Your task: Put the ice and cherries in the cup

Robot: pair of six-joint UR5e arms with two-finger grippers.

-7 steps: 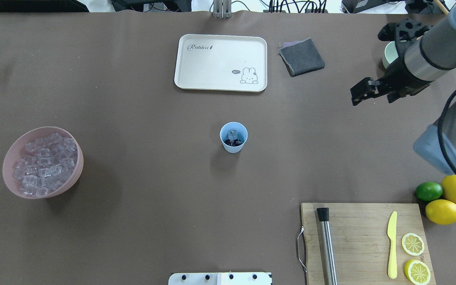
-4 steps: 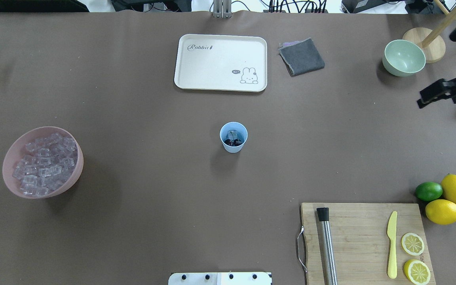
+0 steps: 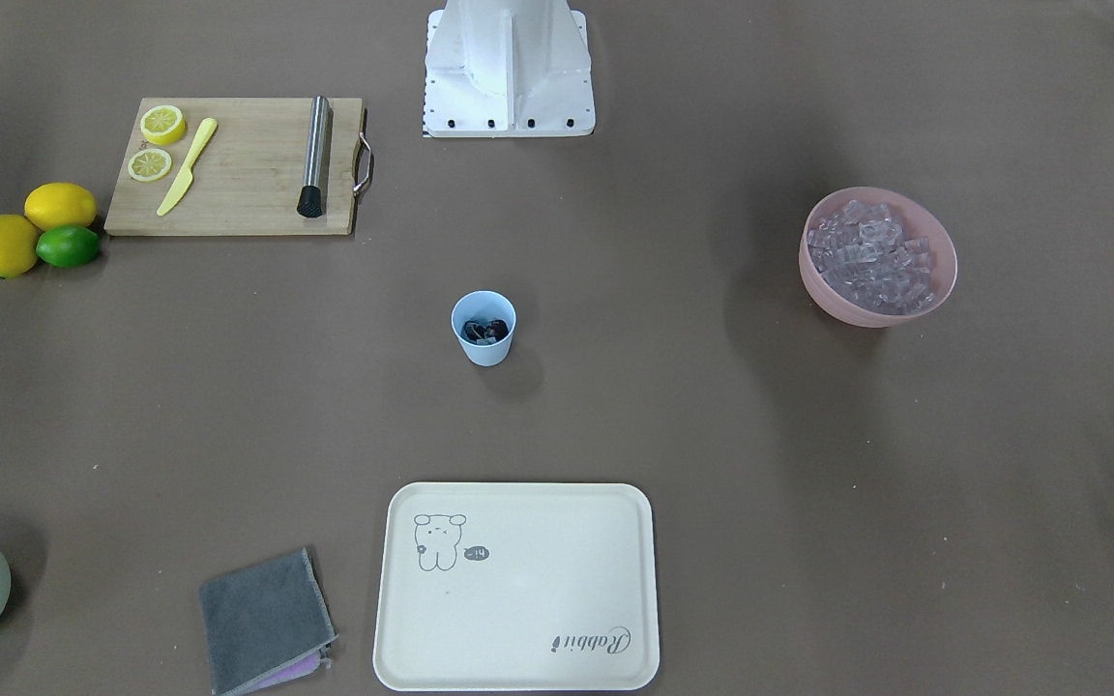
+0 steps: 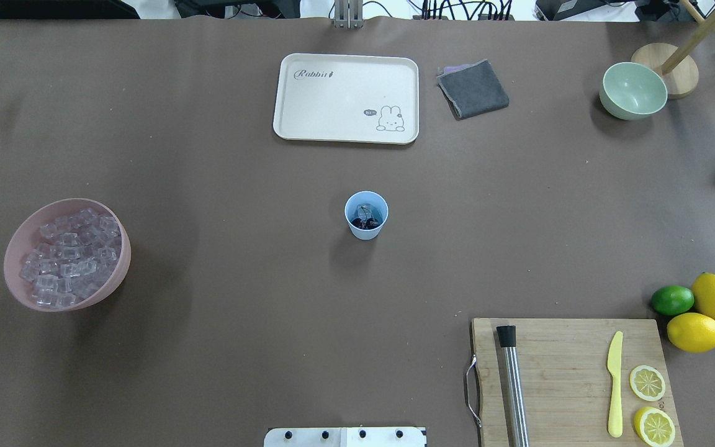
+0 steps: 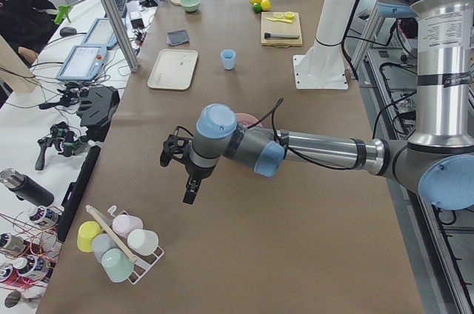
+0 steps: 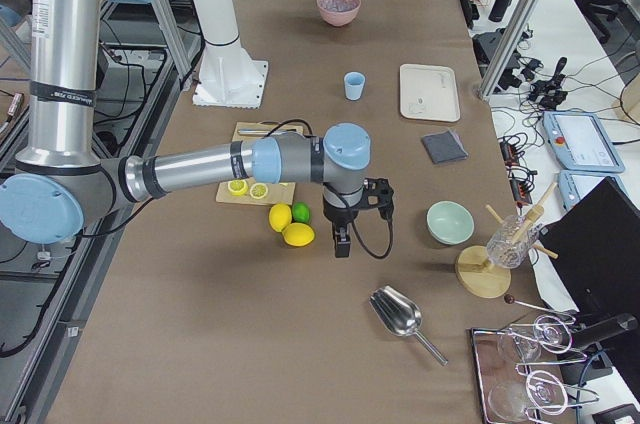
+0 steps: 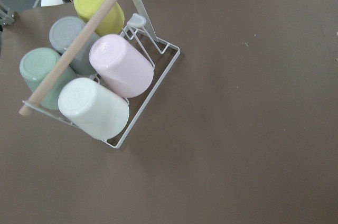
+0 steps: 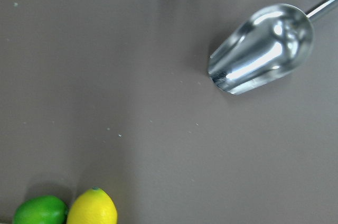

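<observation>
Overhead, cup [image 4: 366, 215] stands mid-table (ice [image 4: 365, 210] inside, seemingly).

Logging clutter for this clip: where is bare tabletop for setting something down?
Bare tabletop lies between the pink bowl of clear ice cubes and the small light-blue plastic cup, and between that cup and the cream rectangular tray. Crowded: the robot's near right, with wooden cutting board, lemons, lime.

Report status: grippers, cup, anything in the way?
Left gripper, right gripper at table ends, jaws unreadable. Cup upright mid-table, cherries and ice inside. Tray well apart from cup.
</observation>
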